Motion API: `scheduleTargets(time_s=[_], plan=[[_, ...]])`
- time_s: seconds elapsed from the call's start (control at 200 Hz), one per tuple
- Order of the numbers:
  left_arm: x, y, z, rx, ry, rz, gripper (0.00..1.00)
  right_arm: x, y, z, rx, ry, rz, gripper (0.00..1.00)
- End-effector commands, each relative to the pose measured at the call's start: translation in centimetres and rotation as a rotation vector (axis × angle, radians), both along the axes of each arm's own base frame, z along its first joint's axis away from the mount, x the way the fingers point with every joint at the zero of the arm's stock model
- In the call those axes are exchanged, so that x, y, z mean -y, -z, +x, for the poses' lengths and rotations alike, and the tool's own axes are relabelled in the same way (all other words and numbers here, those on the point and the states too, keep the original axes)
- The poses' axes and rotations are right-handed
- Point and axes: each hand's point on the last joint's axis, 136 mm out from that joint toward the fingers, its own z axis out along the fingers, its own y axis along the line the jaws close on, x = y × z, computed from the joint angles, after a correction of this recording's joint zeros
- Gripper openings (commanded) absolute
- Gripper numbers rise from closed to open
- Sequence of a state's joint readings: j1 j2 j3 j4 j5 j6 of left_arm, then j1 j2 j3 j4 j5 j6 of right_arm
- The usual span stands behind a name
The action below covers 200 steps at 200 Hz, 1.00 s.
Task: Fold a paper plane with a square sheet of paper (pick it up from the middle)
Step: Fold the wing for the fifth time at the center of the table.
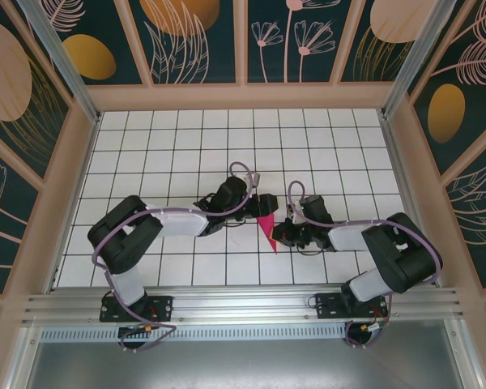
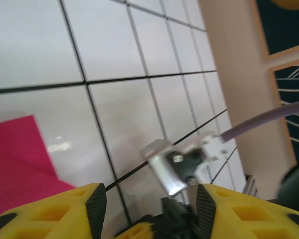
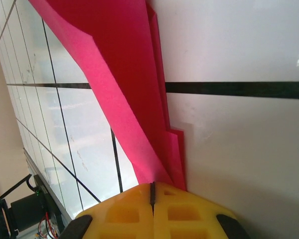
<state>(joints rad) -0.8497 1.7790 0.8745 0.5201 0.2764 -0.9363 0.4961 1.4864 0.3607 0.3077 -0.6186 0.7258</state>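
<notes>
The slim magenta-pink folded paper plane [image 1: 267, 229] sits mid-desk on the white gridded desk [image 1: 146, 154], its tip pointing near. The right fingers [image 3: 129, 211] are closed, pinching the paper. The left fingers [image 2: 95, 204], just far-left of it, stand apart and hold nothing.

Magenta-pink paper plane [image 3: 124, 84], white table [image 1: 186, 154] with black grid, yellow right hand [image 3: 152, 191]

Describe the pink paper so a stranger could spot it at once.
On the white gridded table, look to the middle, between the left gripper and the right gripper. There is the pink paper, folded into a narrow wedge pointing toward the near edge. Nothing else on the tiles is pink, and the right gripper pinches it.
</notes>
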Motion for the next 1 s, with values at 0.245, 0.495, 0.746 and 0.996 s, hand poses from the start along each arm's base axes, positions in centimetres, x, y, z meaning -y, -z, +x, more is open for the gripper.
scheduleTargets(time_s=[0.245,0.495,0.746,0.996], plan=[[-0.7,3.3,-1.1,-0.064,-0.001,-0.021,0.34,2.8,4.9,-3.2,-0.149,0.000,-0.174,0.07],[-0.6,5.7,-0.1,-0.080,-0.030,0.036,0.33,2.9,5.0,-3.4,-0.153,-0.001,-0.181,0.07],[-1.9,8.8,1.3,-0.106,-0.114,0.155,0.31,3.1,5.1,-4.0,-0.163,-0.024,-0.192,0.04],[-3.5,9.2,2.1,-0.099,-0.168,0.196,0.30,3.6,5.7,-4.6,-0.185,-0.037,-0.222,0.01]])
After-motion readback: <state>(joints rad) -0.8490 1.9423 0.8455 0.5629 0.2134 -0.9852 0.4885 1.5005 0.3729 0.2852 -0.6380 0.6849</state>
